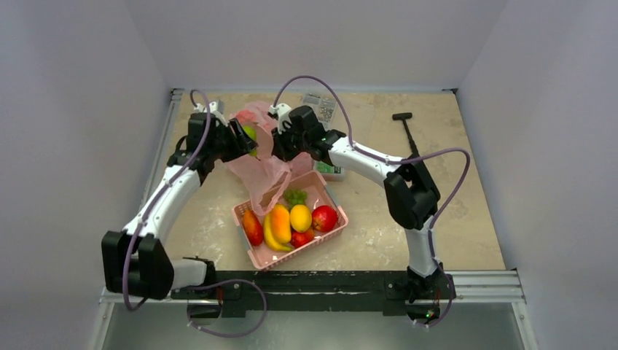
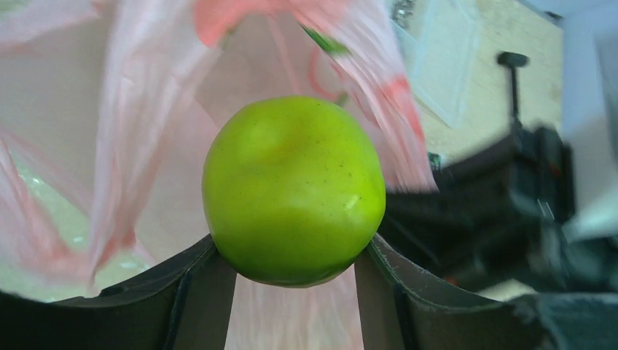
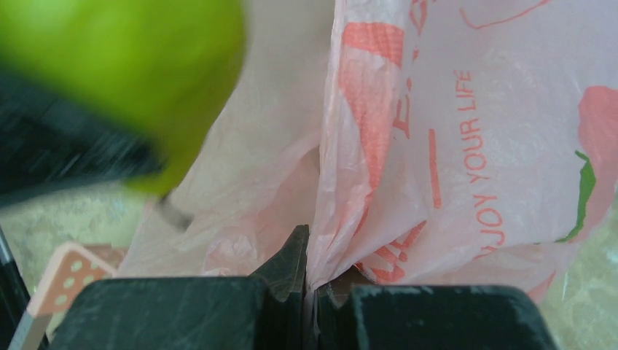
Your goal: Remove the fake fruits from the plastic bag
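The green apple (image 2: 294,191), a glossy plastic fruit, is clamped between the two fingers (image 2: 197,292) of the left gripper (image 1: 244,138), which press on its lower sides. It sits at the mouth of the plastic bag (image 1: 264,168), with pink film behind and around it in the left wrist view. The bag is thin, translucent and pink with red lettering. It hangs above the table (image 1: 408,219) between the two grippers, and its lower end drapes down to the far left rim of the basket (image 1: 321,239). The right gripper (image 3: 310,271) has its jaws closed together on a gathered fold of the bag. The rigid pink latticed basket stands on the table near the arm bases. It holds a green grape bunch (image 1: 295,195), a yellow fruit (image 1: 300,217), a red apple (image 1: 325,217), an orange fruit (image 1: 280,222), a red-orange fruit (image 1: 253,227), a banana (image 1: 273,240) and a small red piece (image 1: 300,238). A black long-handled tool (image 1: 408,135) lies on the right part of the table, well apart from the basket. A clear box (image 1: 319,106) lies at the far edge.
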You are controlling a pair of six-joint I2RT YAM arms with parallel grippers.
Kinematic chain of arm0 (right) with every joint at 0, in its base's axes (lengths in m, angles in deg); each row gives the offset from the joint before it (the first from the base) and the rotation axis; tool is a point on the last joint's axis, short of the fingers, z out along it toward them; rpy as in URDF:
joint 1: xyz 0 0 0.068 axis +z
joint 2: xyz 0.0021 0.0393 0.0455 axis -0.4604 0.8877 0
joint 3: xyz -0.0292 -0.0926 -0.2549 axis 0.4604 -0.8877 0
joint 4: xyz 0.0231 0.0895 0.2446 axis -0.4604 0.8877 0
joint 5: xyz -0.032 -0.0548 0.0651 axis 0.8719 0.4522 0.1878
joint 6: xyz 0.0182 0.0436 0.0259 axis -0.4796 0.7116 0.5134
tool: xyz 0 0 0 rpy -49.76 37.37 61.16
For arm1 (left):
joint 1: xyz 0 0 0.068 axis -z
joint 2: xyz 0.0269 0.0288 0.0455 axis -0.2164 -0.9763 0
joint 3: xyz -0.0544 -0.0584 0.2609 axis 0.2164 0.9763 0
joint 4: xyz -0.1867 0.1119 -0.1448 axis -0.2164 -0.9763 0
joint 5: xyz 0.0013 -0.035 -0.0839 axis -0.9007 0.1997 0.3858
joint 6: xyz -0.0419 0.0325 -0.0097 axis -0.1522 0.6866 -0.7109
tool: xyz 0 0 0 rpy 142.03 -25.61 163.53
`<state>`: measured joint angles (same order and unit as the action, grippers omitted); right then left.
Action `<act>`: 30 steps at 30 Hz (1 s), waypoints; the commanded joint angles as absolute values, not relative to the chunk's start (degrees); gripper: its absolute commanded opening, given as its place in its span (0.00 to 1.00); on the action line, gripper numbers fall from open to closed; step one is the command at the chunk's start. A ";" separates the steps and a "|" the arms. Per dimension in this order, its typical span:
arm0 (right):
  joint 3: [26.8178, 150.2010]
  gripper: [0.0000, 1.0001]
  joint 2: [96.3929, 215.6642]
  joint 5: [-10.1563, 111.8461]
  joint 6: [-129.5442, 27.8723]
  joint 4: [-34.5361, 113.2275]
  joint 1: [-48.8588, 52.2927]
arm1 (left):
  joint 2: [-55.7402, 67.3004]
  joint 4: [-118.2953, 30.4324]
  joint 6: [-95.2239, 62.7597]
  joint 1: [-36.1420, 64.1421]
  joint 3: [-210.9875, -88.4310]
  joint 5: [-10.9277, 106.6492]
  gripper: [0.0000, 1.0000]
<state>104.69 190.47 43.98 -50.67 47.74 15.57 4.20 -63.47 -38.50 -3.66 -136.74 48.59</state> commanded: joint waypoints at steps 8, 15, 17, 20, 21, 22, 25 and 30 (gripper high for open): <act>128.15 0.00 203.94 42.70 -37.98 40.23 14.95 | 39.60 -79.01 -40.21 -4.51 -126.36 57.37 0.16; 148.97 0.06 217.71 44.54 -32.33 38.49 15.33 | 47.43 -74.91 -50.56 -1.73 -113.79 69.56 0.11; 152.09 0.15 219.89 46.08 -31.48 36.98 15.52 | 48.26 -73.22 -53.22 3.35 -110.62 67.27 0.11; 154.13 0.28 220.77 47.83 -30.99 36.15 15.66 | 48.40 -72.61 -55.45 12.21 -109.03 59.87 0.11; 154.34 0.34 220.34 48.18 -31.44 36.90 15.66 | 48.00 -72.48 -55.86 14.50 -109.13 58.17 0.11; 153.90 0.40 219.26 48.88 -32.26 37.86 15.66 | 47.53 -72.49 -56.21 16.29 -109.23 56.71 0.11; 148.70 0.61 213.78 50.81 -34.06 40.42 15.58 | 46.85 -72.97 -56.00 19.92 -109.35 52.67 0.11; 143.13 0.85 205.18 53.85 -38.99 49.50 15.53 | 44.53 -74.76 -54.95 21.27 -109.07 51.41 0.12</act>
<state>145.36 215.72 50.08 -34.56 44.60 15.33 46.14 -75.66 -54.58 20.41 -107.89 54.71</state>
